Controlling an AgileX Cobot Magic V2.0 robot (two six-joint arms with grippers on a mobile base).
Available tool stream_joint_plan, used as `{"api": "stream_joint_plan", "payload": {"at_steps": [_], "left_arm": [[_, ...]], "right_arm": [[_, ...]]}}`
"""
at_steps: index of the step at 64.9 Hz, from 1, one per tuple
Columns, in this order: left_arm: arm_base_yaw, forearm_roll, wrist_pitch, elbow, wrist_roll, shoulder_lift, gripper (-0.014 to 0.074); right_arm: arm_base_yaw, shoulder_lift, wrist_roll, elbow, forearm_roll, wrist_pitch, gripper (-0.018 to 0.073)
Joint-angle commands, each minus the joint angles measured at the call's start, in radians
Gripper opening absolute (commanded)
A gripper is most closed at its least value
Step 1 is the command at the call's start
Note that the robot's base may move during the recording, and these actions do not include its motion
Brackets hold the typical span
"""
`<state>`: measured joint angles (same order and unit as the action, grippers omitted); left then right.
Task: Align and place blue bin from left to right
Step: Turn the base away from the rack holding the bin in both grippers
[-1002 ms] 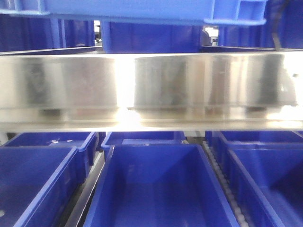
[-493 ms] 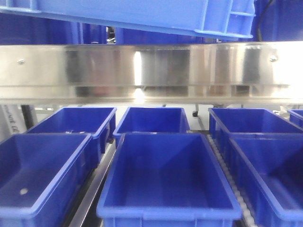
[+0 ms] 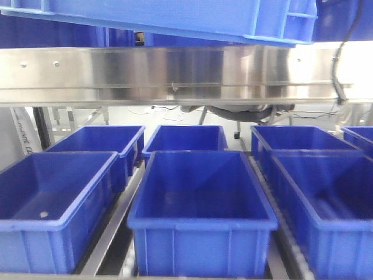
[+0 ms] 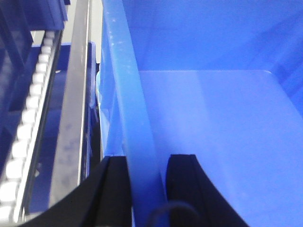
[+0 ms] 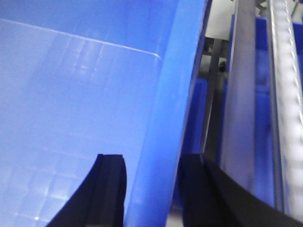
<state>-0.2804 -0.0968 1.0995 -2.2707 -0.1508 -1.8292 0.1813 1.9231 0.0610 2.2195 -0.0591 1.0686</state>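
**Front view.** Against the frame half a second before, the brushed-steel shelf beam (image 3: 175, 73) stood higher in the picture; the deep-blue smooth-walled plastic tubs (image 3: 201, 198) below it now showed their front walls; a black cable (image 3: 344, 41) showed more of its length at the right; the large bright-blue ribbed plastic bin (image 3: 175, 17) remained along the top edge, above the beam. Neither pincer showed in this view.

**Left wrist view.** The left pincer (image 4: 147, 163) pinched the bin's rim between two black fingers (image 4: 113, 189); the bin's floor lay to the pincer's right, and a white roller track (image 4: 28, 118) lay well to its left.

**Right wrist view.** The right pincer (image 5: 151, 163) clamped the opposite wall in the same way; the floor lay to its left, and a second roller track (image 5: 284, 71) lay to its right.
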Motion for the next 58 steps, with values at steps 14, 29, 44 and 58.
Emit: {"api": "stream_joint_plan", "payload": {"at_steps": [14,29,44,58], "left_arm": [[-0.023,0.110,-0.079,-0.020,0.011,0.038,-0.0111],[-0.023,0.110,-0.079,-0.020,0.011,0.038,-0.0111],[-0.023,0.110,-0.079,-0.020,0.011,0.038,-0.0111],[-0.023,0.110,-0.079,-0.020,0.011,0.038,-0.0111]], "right_arm": [[0.003,-0.009,0.028,0.014,-0.013,-0.115,-0.0068],[0.003,-0.009,0.028,0.014,-0.013,-0.115,-0.0068],[0.003,-0.009,0.028,0.014,-0.013,-0.115,-0.0068],[0.003,-0.009,0.028,0.014,-0.013,-0.115,-0.0068]]}}
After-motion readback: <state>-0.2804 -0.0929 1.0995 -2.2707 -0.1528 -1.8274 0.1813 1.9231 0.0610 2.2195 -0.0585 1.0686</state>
